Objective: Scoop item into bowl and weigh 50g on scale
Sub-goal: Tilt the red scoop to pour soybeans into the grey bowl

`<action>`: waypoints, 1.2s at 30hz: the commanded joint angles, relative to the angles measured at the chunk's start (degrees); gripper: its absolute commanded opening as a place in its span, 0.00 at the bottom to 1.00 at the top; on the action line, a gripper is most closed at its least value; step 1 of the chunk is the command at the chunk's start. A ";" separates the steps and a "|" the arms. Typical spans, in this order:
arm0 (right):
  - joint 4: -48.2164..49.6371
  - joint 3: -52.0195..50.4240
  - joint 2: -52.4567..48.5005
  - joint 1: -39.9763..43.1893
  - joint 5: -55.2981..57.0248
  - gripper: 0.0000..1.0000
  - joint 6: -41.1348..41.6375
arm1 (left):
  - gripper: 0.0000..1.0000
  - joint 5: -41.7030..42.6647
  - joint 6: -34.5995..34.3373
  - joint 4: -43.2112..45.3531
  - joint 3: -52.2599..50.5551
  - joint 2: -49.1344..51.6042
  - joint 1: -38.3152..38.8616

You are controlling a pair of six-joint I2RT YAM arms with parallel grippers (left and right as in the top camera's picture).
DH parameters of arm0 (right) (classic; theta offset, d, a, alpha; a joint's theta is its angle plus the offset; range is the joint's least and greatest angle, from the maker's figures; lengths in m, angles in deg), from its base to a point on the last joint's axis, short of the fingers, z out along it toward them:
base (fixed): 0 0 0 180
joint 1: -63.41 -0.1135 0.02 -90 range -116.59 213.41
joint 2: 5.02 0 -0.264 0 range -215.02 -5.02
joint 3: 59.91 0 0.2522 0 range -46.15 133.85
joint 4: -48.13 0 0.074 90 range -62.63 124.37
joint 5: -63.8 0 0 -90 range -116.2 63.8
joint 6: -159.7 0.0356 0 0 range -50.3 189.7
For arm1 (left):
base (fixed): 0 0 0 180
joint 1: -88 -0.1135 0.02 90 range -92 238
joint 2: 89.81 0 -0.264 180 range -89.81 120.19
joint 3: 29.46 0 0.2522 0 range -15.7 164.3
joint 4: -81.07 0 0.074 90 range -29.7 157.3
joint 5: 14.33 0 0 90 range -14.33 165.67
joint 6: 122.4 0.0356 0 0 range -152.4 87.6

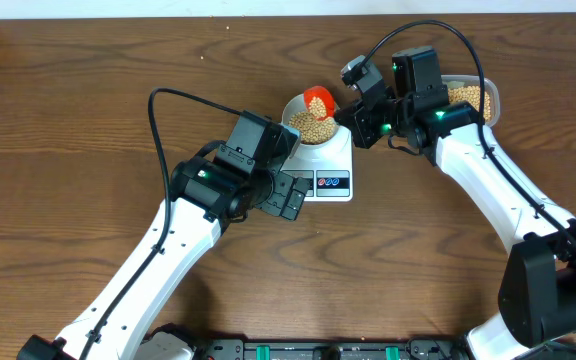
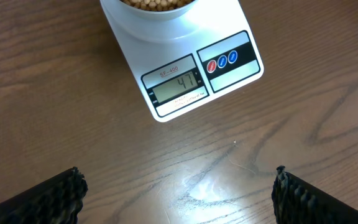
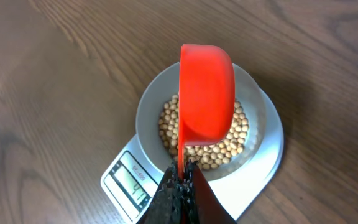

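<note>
Asking since I can't see your feed: how far along is the weigh-out? (benchrat)

Most of the way, I'd say. The bowl (image 3: pixel 148 106) sits on the scale (image 2: pixel 135 56), mid-desk toward the back edge, with a decent layer of soybeans (image 3: pixel 229 146) in it. The display (image 2: pixel 178 86) reads forty-something. Looks like 47 to me, though the second digit's hard to read, so it's short of fifty either way. (me, driving remotely)

What are the arms doing? (benchrat)

My right gripper (image 3: pixel 180 180) is pinched fully closed on the handle of the red scoop (image 3: pixel 207 93). The scoop is tipped on edge right over the bowl, mouth turned away from the wrist cam, but the overhead view shows some beans are left in it. My left gripper (image 2: pixel 178 171) has its jaws spread wide, holding nothing. It hovers over bare desk just in front of the scale, basically on readout duty. The clear tub (image 1: pixel 493 98) of beans is by the back edge, right of the scale. What's left, I reckon: one small top-up, trickled in slowly so I don't overshoot. (me)
</note>
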 commanded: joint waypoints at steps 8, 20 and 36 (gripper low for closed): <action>-0.26 0.70 1.44 0.15 -2.95 0.01 -0.92 | 0.98 0.33 0.35 -0.11 -0.09 -0.02 -0.28; -0.24 0.70 1.44 1.64 -5.88 0.01 2.01 | 0.98 0.33 0.35 -0.11 -0.09 -0.04 -0.28; 0.04 0.70 1.44 2.93 -9.27 0.01 3.06 | 0.98 0.33 0.35 -0.11 -0.09 -0.04 -0.28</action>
